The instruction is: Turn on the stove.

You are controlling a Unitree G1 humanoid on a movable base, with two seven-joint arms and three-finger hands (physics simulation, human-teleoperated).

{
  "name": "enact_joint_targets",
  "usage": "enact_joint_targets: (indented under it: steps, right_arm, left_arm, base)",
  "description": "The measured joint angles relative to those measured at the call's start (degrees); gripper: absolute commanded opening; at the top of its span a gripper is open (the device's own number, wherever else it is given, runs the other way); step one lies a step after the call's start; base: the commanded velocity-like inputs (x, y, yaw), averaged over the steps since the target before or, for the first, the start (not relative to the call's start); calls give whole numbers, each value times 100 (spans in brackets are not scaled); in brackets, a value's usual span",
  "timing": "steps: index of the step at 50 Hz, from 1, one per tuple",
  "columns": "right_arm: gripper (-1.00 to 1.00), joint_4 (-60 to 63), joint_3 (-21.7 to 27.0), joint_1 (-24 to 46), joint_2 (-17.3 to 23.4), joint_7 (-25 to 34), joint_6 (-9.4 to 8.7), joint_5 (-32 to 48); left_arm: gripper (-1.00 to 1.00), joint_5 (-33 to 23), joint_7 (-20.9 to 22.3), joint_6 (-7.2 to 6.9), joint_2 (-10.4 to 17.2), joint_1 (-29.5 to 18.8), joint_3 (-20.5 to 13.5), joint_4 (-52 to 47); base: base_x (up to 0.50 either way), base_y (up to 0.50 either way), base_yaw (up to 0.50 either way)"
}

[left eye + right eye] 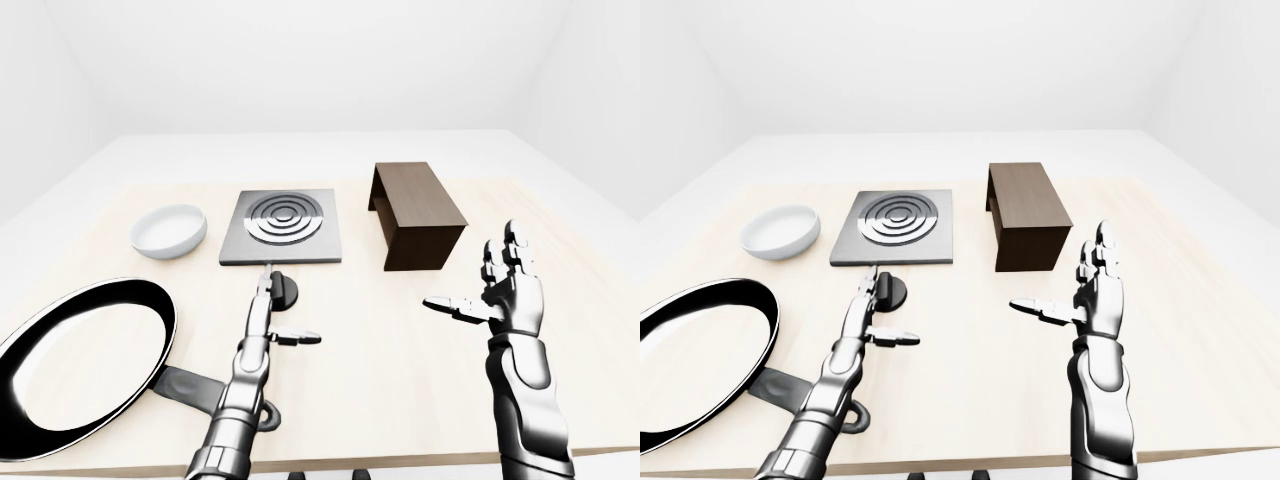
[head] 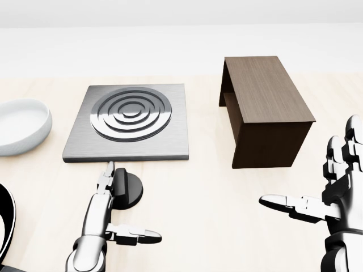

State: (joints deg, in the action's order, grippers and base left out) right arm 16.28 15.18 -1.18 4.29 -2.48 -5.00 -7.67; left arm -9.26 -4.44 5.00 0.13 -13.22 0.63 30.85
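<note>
On the table [image 1: 400, 400], the stove [image 2: 130, 122] sits between bowl [image 1: 169, 229] (left) and box [image 2: 266, 110] (right); the pan [image 1: 85, 360] lies near-left.

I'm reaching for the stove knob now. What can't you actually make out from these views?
- Dark round knob: the left hand covers its left part in all views, so contact and any on/off marking can't be read.
- Stove: nothing shows whether it is on.
- Frying pan: cut off by the left edge in both eye views.
- Right hand: clipped by the head view's right edge.
</note>
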Motion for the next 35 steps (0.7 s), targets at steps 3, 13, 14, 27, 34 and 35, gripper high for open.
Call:
enact_joint_targets:
  steps: [3, 13, 14, 27, 34, 35]
  right_arm:
    - [100, 5, 1, 1, 1, 0, 0, 0]
    - [100, 42, 7, 5, 3, -3, 0, -3]
    - [100, 46, 8, 6, 3, -3, 0, -4]
    - [100, 45, 13, 5, 2, -3, 0, -6]
    - [100, 21, 13, 1, 1, 0, 0, -7]
    - [100, 17, 13, 1, 1, 0, 0, -7]
  left_arm:
    - [100, -23, 0, 0, -17, 69, 23, -77]
    - [100, -64, 52, 0, -95, 459, 130, -548]
    - [100, -68, 56, 0, -101, 505, 142, -608]
    - [100, 4, 290, 0, -215, 1040, 426, -1450]
    - [100, 44, 428, 0, -272, 1212, 624, -1846]
    - [100, 47, 440, 0, -278, 1230, 647, -1885]
  base:
    - [0, 0, 0]
    - [0, 0, 0]
    - [0, 0, 0]
    - [0, 0, 0]
    - [0, 0, 0]
    - [0, 0, 0]
